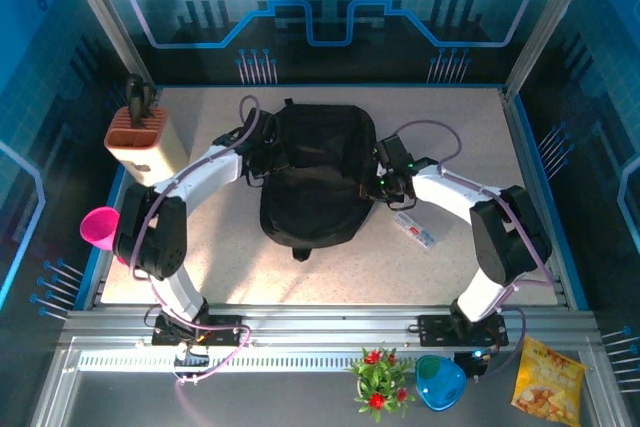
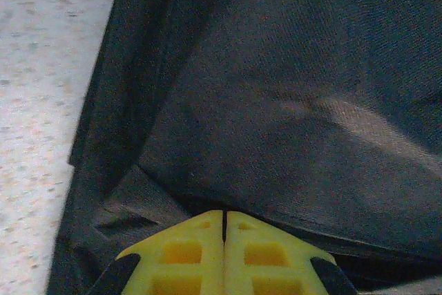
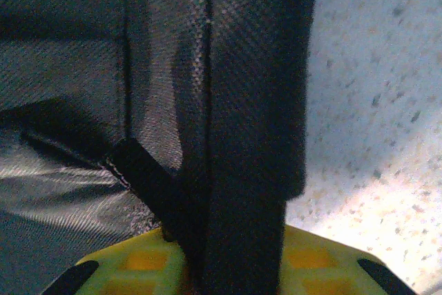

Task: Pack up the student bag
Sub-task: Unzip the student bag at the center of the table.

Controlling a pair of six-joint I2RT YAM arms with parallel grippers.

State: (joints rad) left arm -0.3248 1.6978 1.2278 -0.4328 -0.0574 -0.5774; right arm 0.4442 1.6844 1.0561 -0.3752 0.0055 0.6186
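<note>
The student bag (image 1: 315,172), a large black fabric backpack, lies flat in the middle of the table, its small loop toward the near edge. My left gripper (image 1: 262,152) is at the bag's upper left side. In the left wrist view its yellow fingers (image 2: 186,250) are pressed together at the tip (image 2: 224,213), with the bag's fabric (image 2: 276,101) lying beyond and beneath them. My right gripper (image 1: 378,185) is at the bag's right edge. In the right wrist view a thick black band of the bag (image 3: 252,136) runs between the yellow fingers (image 3: 324,260), and the gripper (image 3: 235,240) is shut on it.
A beige holder with an orange top (image 1: 143,137) stands at the back left, and a pink cup (image 1: 100,227) lies at the left edge. A small clear packet (image 1: 415,230) lies right of the bag. On the front rail are a potted plant (image 1: 378,377), a blue bowl (image 1: 438,382) and a snack bag (image 1: 548,379).
</note>
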